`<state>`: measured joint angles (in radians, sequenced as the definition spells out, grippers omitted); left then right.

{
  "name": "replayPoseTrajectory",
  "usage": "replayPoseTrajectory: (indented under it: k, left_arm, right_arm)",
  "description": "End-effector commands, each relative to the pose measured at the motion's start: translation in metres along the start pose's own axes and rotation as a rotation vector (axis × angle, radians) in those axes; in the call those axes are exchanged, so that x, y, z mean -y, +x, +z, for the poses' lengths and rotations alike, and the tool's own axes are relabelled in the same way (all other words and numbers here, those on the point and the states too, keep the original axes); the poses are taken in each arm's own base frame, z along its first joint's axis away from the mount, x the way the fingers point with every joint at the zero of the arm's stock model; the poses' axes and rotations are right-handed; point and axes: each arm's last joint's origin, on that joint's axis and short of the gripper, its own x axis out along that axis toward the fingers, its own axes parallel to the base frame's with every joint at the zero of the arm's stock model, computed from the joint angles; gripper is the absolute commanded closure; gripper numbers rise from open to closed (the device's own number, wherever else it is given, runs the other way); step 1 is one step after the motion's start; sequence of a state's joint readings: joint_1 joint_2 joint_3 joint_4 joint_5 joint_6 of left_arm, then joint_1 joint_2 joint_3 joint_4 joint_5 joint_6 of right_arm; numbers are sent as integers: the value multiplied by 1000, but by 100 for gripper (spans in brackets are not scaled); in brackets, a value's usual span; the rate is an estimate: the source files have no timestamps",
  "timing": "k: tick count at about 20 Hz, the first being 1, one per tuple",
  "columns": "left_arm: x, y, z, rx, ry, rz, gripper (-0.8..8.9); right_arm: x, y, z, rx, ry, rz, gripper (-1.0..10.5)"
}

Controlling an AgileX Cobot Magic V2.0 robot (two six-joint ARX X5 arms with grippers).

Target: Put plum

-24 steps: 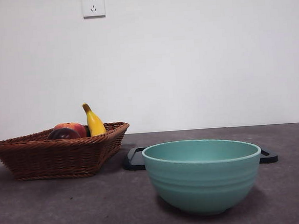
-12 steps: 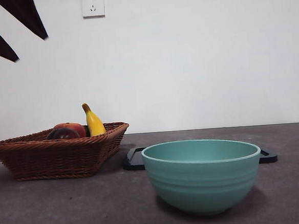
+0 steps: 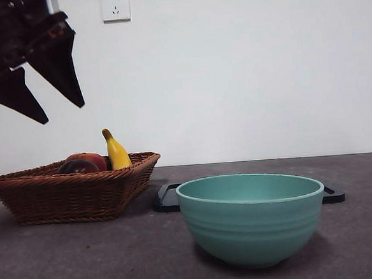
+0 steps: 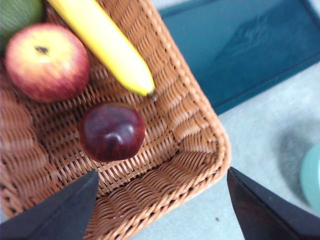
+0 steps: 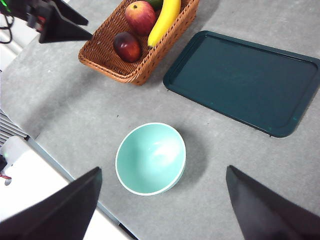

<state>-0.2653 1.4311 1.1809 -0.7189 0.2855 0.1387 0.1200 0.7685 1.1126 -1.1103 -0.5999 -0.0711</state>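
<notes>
Just glossy maroon plum (image 4: 112, 131), round

A woven wicker basket (image 4: 190, 130), brown and rough-textured, holds a plum (image 4: 112, 131) with smooth, glossy dark maroon skin that catches small highlights. Beside it lie a smooth yellow banana (image 4: 102, 42) and a matt red-orange fruit (image 4: 46, 61). The teal bowl (image 3: 252, 218) looks smooth with a soft sheen. The dark green tray (image 5: 242, 80) appears smooth, the grey tabletop (image 5: 90, 115) matt.
</notes>
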Motion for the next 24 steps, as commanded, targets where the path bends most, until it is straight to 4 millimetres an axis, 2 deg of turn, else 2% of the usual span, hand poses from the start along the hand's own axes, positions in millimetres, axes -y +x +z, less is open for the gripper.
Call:
replayPoseTrajectory:
  k: [1, 8, 16, 24]
  left_arm:
    - [-3, 6, 7, 2, 39, 27, 404]
    - [-9, 26, 13, 28, 54, 45, 404]
    - [-22, 63, 16, 16, 55, 96, 404]
    - [-31, 94, 9, -55, 51, 103, 404]
  right_arm:
    - [-2, -3, 5, 18, -4, 5, 549]
    - [-2, -3, 5, 18, -1, 5, 549]
    - [-2, -3, 5, 18, 3, 5, 550]
    - [-2, -3, 5, 18, 4, 5, 549]
